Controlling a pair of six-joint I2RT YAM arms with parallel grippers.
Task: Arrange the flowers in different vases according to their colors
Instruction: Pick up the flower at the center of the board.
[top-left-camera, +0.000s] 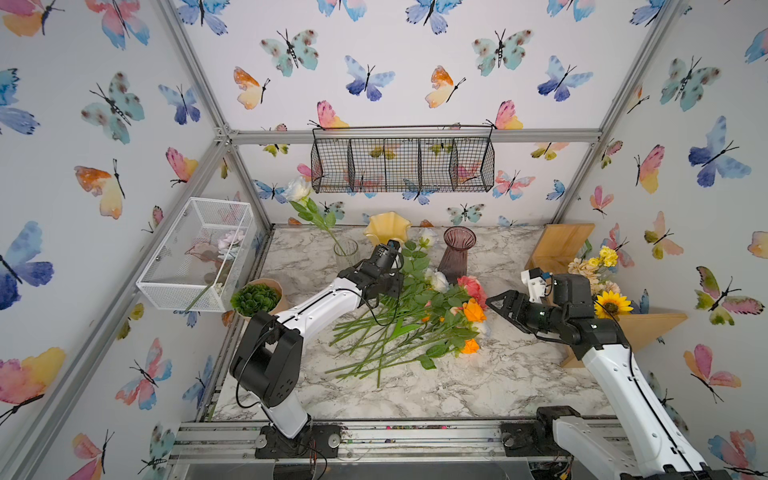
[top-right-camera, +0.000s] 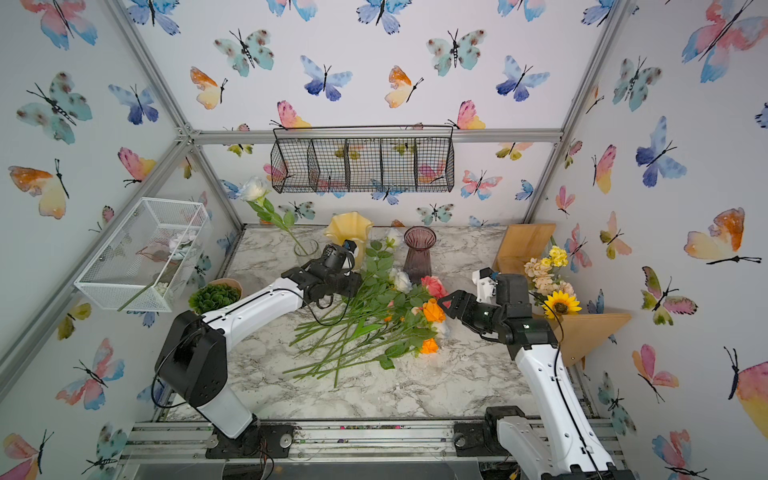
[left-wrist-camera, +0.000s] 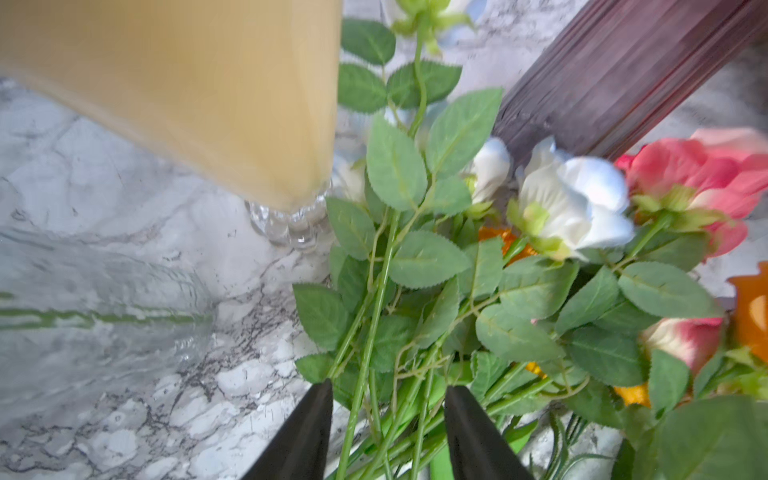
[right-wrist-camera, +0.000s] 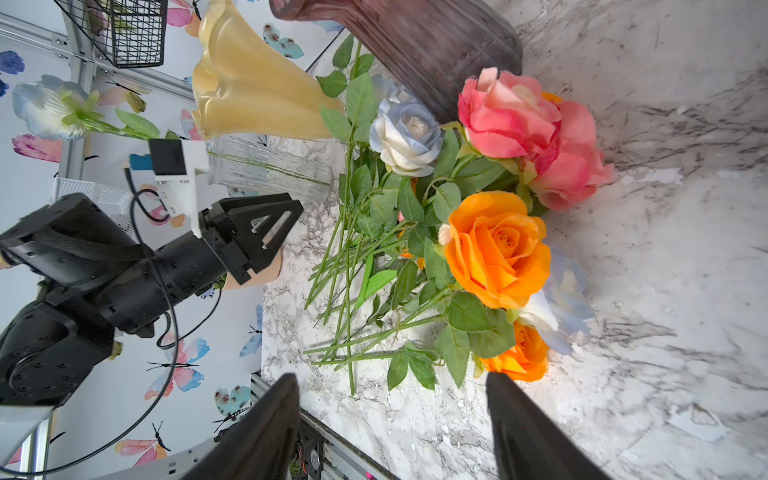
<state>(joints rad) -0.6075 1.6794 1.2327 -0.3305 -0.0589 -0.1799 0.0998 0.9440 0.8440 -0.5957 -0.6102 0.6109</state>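
Note:
A heap of green-stemmed flowers (top-left-camera: 415, 316) lies mid-table, with an orange rose (top-left-camera: 473, 311), a pink rose (top-left-camera: 471, 286) and a white rose (top-left-camera: 439, 281) at its right end. Behind it stand three vases: the clear glass vase (top-left-camera: 345, 252) holding one white rose (top-left-camera: 298, 189), the yellow vase (top-left-camera: 386, 226) and the purple vase (top-left-camera: 457, 253). My left gripper (left-wrist-camera: 388, 384) is low over the heap's stems. Its jaws stand apart with several stems between them, none pinched. My right gripper (top-left-camera: 492, 303) hovers open just right of the blooms, with nothing between its fingers (right-wrist-camera: 519, 415).
A green succulent in a tan pot (top-left-camera: 255, 298) sits at the table's left edge. A white mesh basket (top-left-camera: 199, 253) hangs on the left wall and a black wire basket (top-left-camera: 401, 164) on the back wall. A sunflower bouquet (top-left-camera: 611, 305) and wooden shelves (top-left-camera: 561, 245) stand at the right.

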